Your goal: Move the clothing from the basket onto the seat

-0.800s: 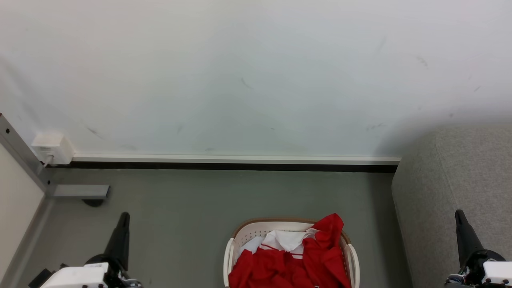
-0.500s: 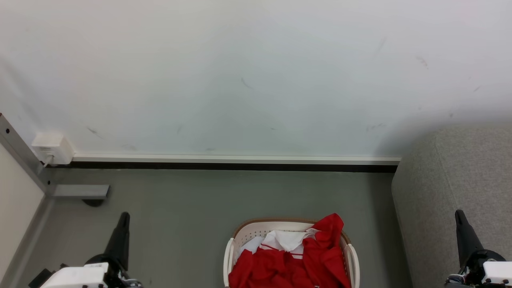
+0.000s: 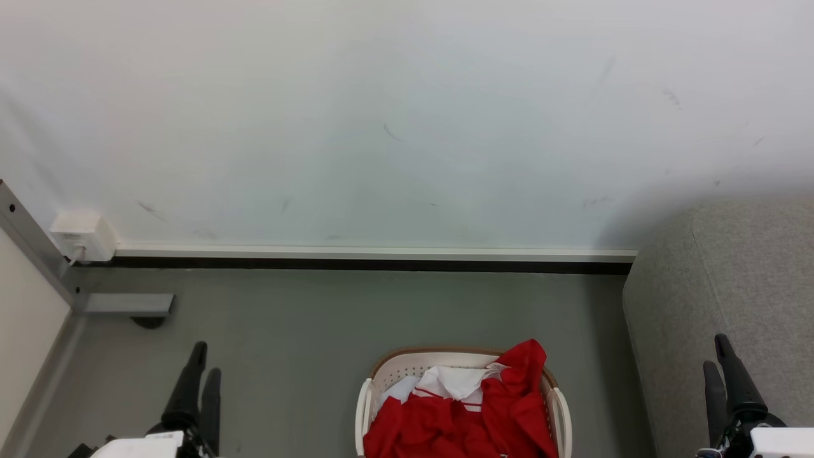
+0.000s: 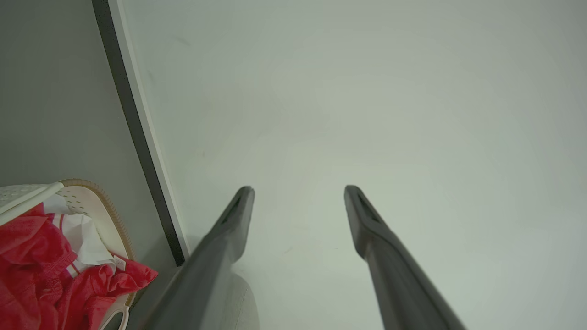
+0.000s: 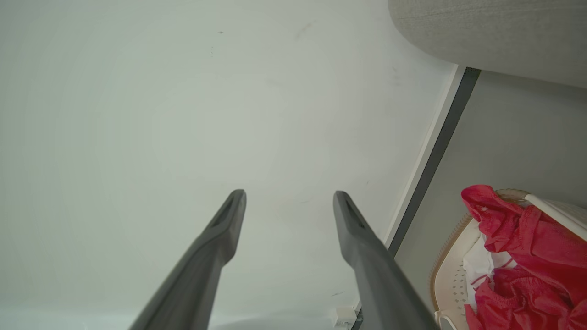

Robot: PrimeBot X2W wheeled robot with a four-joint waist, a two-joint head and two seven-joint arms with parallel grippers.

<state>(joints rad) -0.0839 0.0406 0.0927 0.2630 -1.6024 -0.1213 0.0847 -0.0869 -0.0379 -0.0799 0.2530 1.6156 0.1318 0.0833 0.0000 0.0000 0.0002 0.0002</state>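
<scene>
Currently, head view: the clothes [image 3: 458, 420] lie heaped in the basket [image 3: 439, 351] at bottom centre. They are red fabric with white lining showing, and one red fold is draped over the far right rim. The basket stands on the grey floor [image 3: 305, 318], near the sofa [image 3: 731, 267] on its right. The left claw [image 3: 208, 359] at lower left and the right claw [image 3: 713, 351] at lower right are both well apart from the basket. A white wall box [image 3: 82, 234] sits above the skirting at far left.

Left wrist view: the left claw [image 4: 299, 190] is spread wide with nothing between its fingers, aimed at the bare wall. Basket and clothes are at the lower left corner.

Right wrist view: the right claw [image 5: 289, 193] is likewise spread and empty. Basket and clothes are at lower right, the sofa edge at top right.

Step, as judged: the very start. No garment is gripped, and none lies on the part of the sofa that shows.

Next move likely calls for one arm to come inward and down over the basket and straddle a raised fold. The draped red piece by the right rim looks easiest. Then pinch, lift clear of the rim, and carry across to the sofa.

Writing: no lettering, number or brand is legible in any view.
</scene>
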